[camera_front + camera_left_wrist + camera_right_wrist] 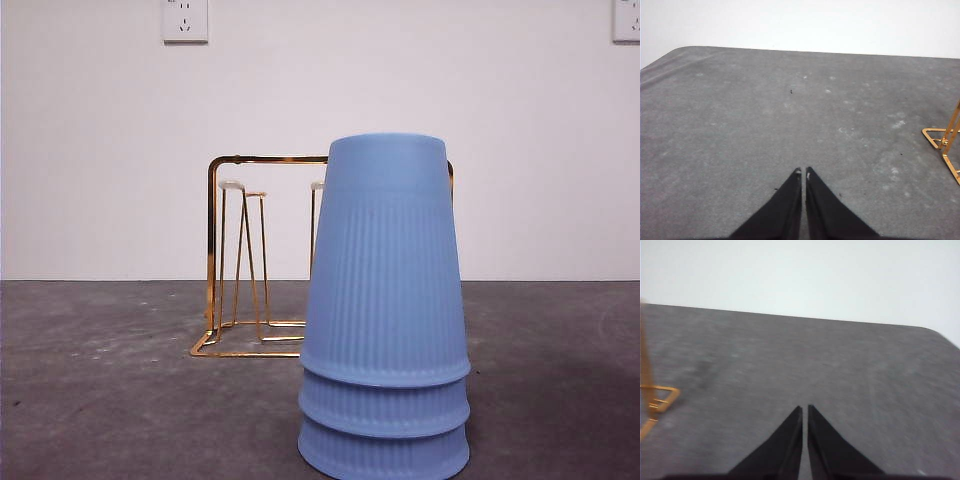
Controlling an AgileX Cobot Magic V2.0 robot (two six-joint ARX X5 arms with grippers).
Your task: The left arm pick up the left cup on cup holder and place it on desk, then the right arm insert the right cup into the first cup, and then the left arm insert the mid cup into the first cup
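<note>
Three blue ribbed cups (384, 300) stand nested upside down on the table (100, 390), near side, in front of the bare cup holder (245, 260). Left tool (803, 173) and right tool (805, 409) both closed, empty, above bare table. Risk: the tall stack looks top-heavy; any arm brushing it could tip it.

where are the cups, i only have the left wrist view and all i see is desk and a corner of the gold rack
Observer: The front view shows three blue cups nested upside down in one stack on the desk, in front of the cup holder.
Operator: anything left on the rack
Observer: No, its white-tipped pegs stand bare.
Operator: is the right gripper holding anything
Observer: No, the right gripper is shut on nothing, above bare desk.
Operator: and mine
Observer: The left gripper is shut and holds nothing.
</note>
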